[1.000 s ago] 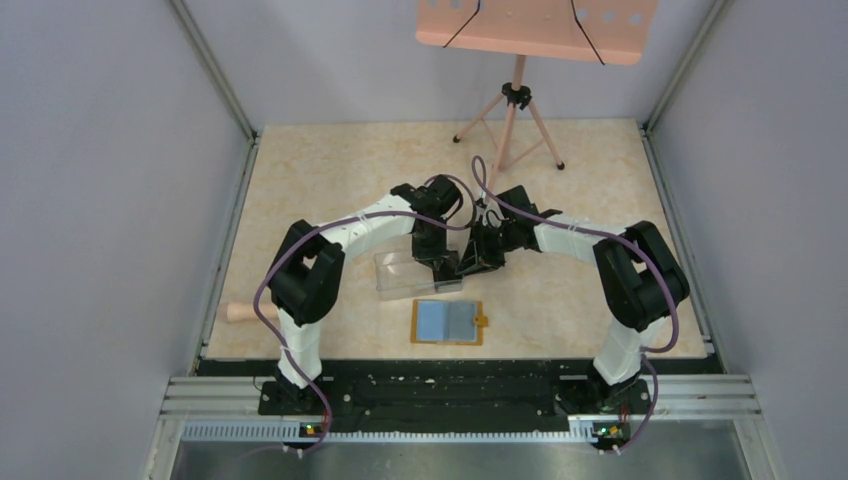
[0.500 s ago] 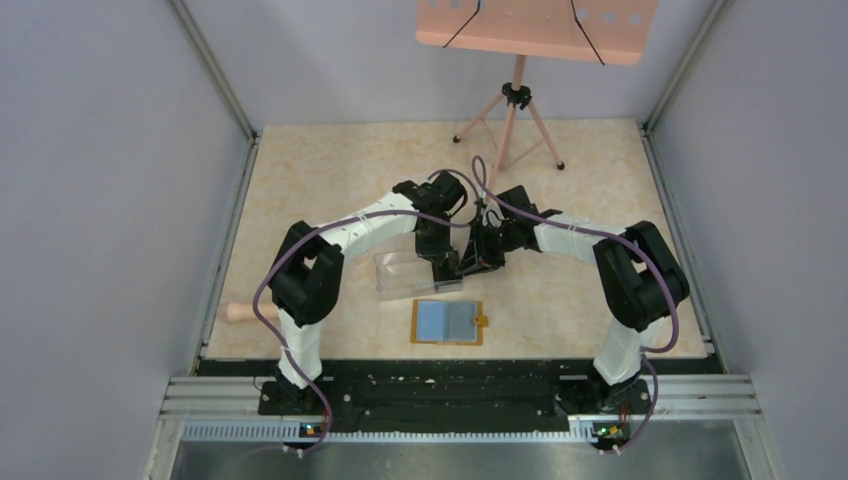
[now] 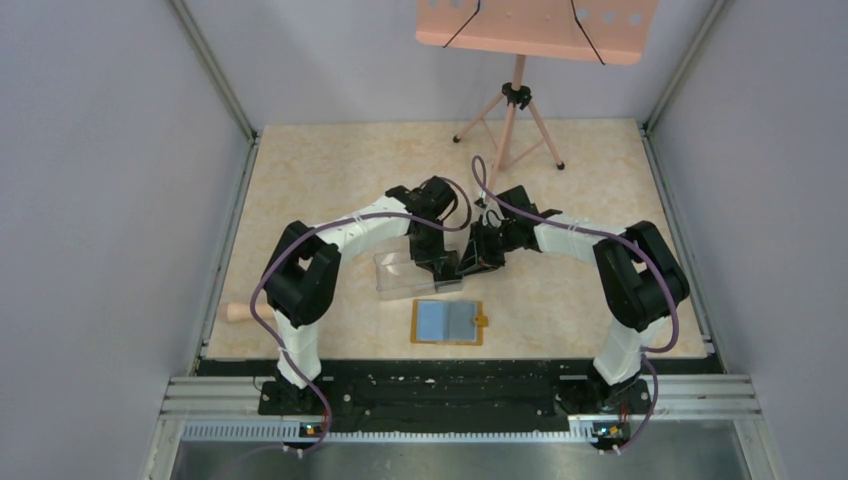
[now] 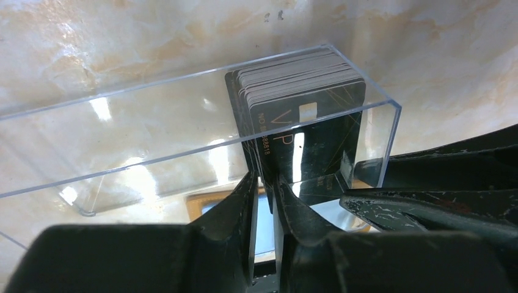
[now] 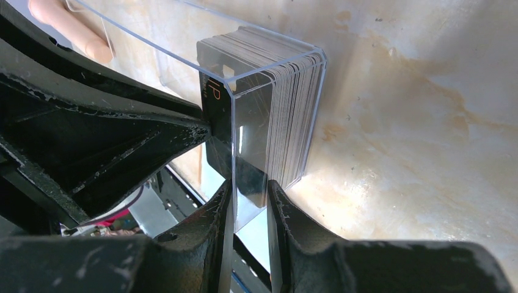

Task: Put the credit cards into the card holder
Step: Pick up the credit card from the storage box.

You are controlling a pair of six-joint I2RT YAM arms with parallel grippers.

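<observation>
Movement on the left side: the left arm has drawn back a touch, and the left gripper (image 4: 264,180) now sits narrow about the front card's edge; whether it really pinches, I cannot tell. No card is out yet, by my reckoning. Meanwhile the right gripper (image 5: 247,190) clamps the end wall of the clear rectangular plastic box (image 3: 395,276). Thin near-black credit cards (image 4: 305,74) stand packed on edge at that end; the rest is bare. An orange-tan folding card holder (image 3: 447,322) lies open nearer the arm bases, apart from the box, with no card showing in it.
</observation>
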